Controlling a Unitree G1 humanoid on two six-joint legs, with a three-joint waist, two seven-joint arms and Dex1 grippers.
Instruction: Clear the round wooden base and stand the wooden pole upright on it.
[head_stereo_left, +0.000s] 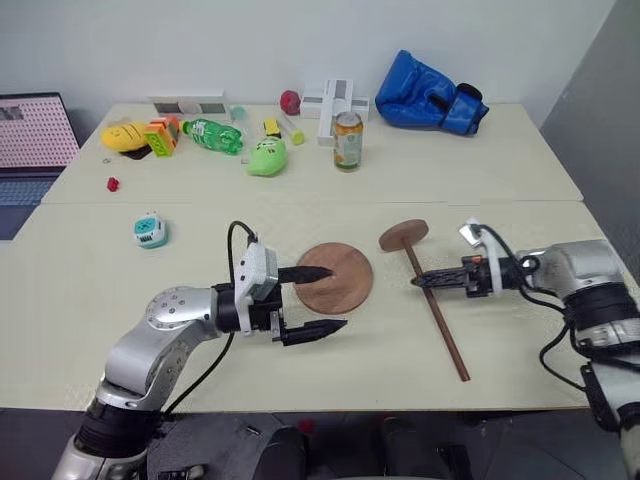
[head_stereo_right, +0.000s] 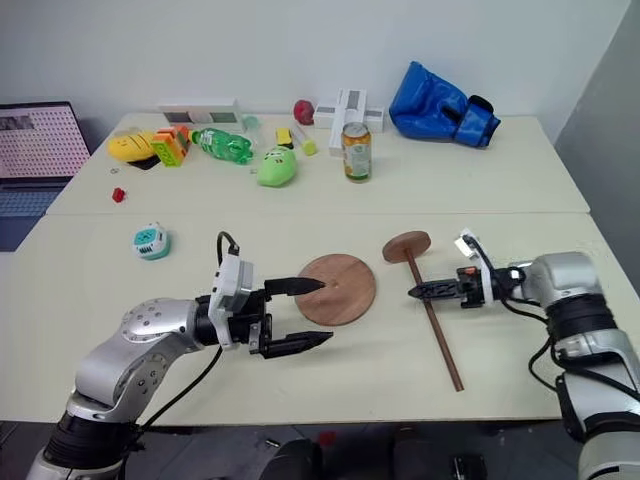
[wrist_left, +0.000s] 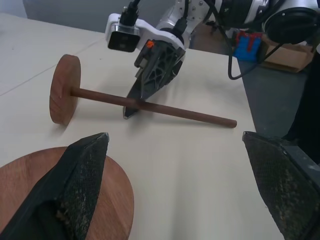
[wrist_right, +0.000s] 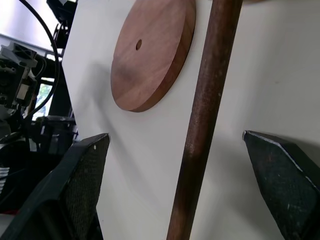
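table (head_stereo_left: 500, 170) of pale cream laminate, two slabs pushed together, holds everything here. the flat reddish-brown round wooden base (head_stereo_left: 336, 277) lies near the front edge, bare on top, its small centre hole showing. the left gripper (head_stereo_left: 322, 300) points across toward it with its two black fingers spread apart, one fingertip (head_stereo_left: 312, 271) over the disc's middle, the other over the table just in front of it; nothing is between them.

just to the right of the base lies the long thin dark-brown wooden pole (head_stereo_left: 437, 312), flat on the table, its smaller fixed disc resting on edge at the far end, the free end pointing toward the front edge. the right gripper (head_stereo_left: 418, 281) reaches in from the right, jaws apart and straddling the rod partway along; in the right wrist view the pole (wrist_right: 202, 120) runs between the two fingers without either pressing on it.

further back stand an orange-and-green drink can (head_stereo_left: 347, 140), a blue boxing glove (head_stereo_left: 430, 95), a green plastic bottle (head_stereo_left: 212, 135) and small bright toys. a laptop (head_stereo_left: 30, 150) sits off the left.
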